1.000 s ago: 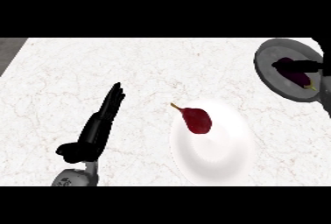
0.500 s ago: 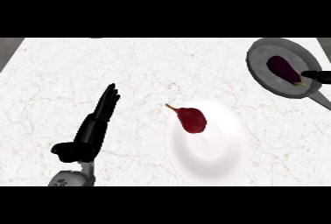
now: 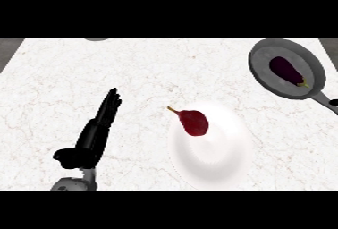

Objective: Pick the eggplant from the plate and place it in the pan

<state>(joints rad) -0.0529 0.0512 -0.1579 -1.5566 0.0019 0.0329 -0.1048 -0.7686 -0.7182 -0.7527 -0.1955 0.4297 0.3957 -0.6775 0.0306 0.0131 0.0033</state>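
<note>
- The white marble counter top [image 3: 66,67] fills the view, seen steeply from above.
- A round white plate [image 3: 218,159] sits at about 5 o'clock from the counter's middle. It holds a single dark red, pear-shaped fruit with a thin tan stem [image 3: 194,122], which lies toward the plate's 11 o'clock rim.
- A round grey metal pan [image 3: 311,59] stands at 2 o'clock, well apart from the plate, its handle running off toward 4 o'clock.
- The robot's left hand [image 3: 90,142], black on a grey forearm, rests at 8 o'clock. It is released: the fingers are straight, point toward 1 o'clock and grasp nothing.
- The dark purple, glossy, elongated eggplant [image 3: 288,70] lies inside the pan, slanting from 11 to 5 o'clock with its green stem end at the lower tip. Judged from this, the placing looks done.
- The eggplant is probably light and stiff, with a smooth skin that could slip. If it needed moving again, a grasp across the thick middle would suit better than one on the narrow stem end.
- A small dark fleck [image 3: 333,102] at the 3 o'clock edge, beside the pan's handle, may belong to the right hand. Whether that hand is released or clenched cannot be told.
</note>
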